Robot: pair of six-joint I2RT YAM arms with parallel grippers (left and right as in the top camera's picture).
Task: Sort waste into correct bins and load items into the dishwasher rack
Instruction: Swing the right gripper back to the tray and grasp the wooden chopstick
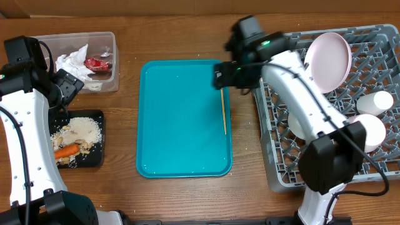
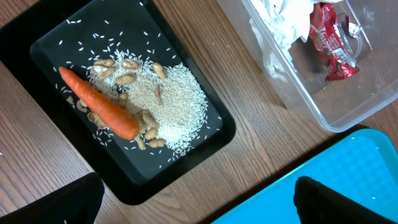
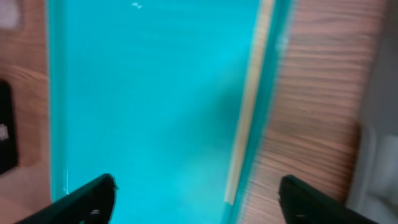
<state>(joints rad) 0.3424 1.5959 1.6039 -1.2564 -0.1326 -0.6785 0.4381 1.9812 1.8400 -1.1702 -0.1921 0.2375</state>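
The orange carrot point(image 2: 99, 102), beige nuts point(image 2: 124, 79) and white rice point(image 2: 174, 102) lie in the black tray point(image 1: 97, 156). The clear tub point(image 1: 111, 56) holds crumpled paper and a red wrapper. My left gripper point(image 2: 199, 202) is open and empty above the table between the black tray and the teal tray. My right gripper point(image 3: 199, 199) is open and empty above the thin wooden stick point(image 3: 249, 106), which lies along the teal tray's right edge point(image 1: 224, 111). The grey rack point(image 1: 381, 34) holds the pink plate point(image 1: 328, 59), a pale cup point(image 1: 375, 102) and a bowl point(image 1: 370, 130). The fork is out of view.
The large teal tray point(image 1: 181, 119) lies in the middle of the wooden table, with only the stick on it. The rack stands close to its right side. The right arm reaches over the rack's left part.
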